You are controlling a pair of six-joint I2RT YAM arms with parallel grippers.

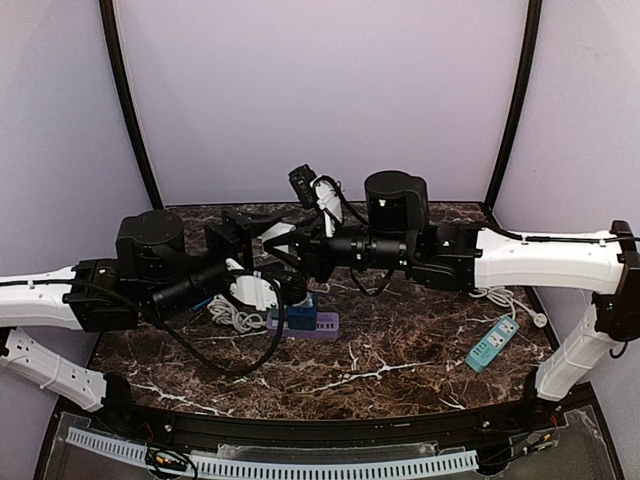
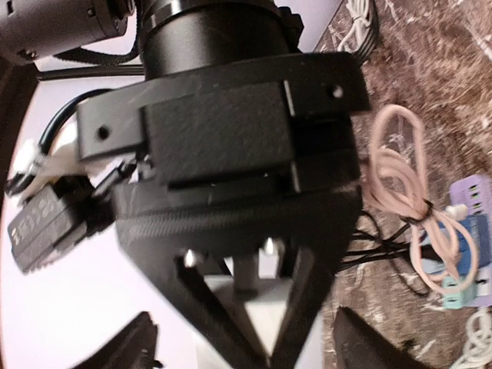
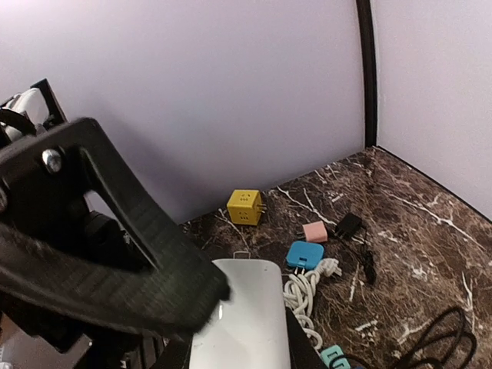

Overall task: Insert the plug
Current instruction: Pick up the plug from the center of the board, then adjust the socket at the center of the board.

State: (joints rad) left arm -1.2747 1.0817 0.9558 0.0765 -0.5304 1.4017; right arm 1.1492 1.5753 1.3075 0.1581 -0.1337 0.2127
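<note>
- Right wrist view: the white plug (image 3: 240, 315) is seen at the bottom centre, lodged in the right gripper (image 3: 247, 327). A broad black finger (image 3: 131, 261) of the opened left gripper, with a ribbed, matte face, is seen at its left side, and a dark edge of a right gripper finger is glimpsed at its right. The right jaws are judged to be clenched on it.
- The plug is shown as a smooth, glossy block with rounded corners; its prongs cannot be made out.
- Beyond it, on the dark, white-veined marble table (image 3: 430, 223), a yellow cube (image 3: 244, 206), a small pink adapter (image 3: 314, 231), a blue adapter (image 3: 305, 254), a black adapter (image 3: 350, 224) and a coiled white cord (image 3: 304, 292) are laid out.
- Left wrist view: the frame is filled by the right gripper's black, grainy body. Its fingers are narrowed into a V around a pale patch taken to be the plug.
- The left gripper (image 2: 254, 346) is released: its fingertips (image 2: 138, 342) are seen at the bottom corners, well apart, with nothing touched.
- At the right, a looped pink cord (image 2: 400, 192) is seen beside a purple power strip (image 2: 475, 192), on which a blue block (image 2: 466, 246) is carried.
- Top view: the two grippers are seen nose to nose above the middle of the table. The plug is held in the air between them, clear of the purple strip lying just below them in the picture.
- A flat teal power strip (image 1: 492, 343) is laid well apart at the right.
</note>
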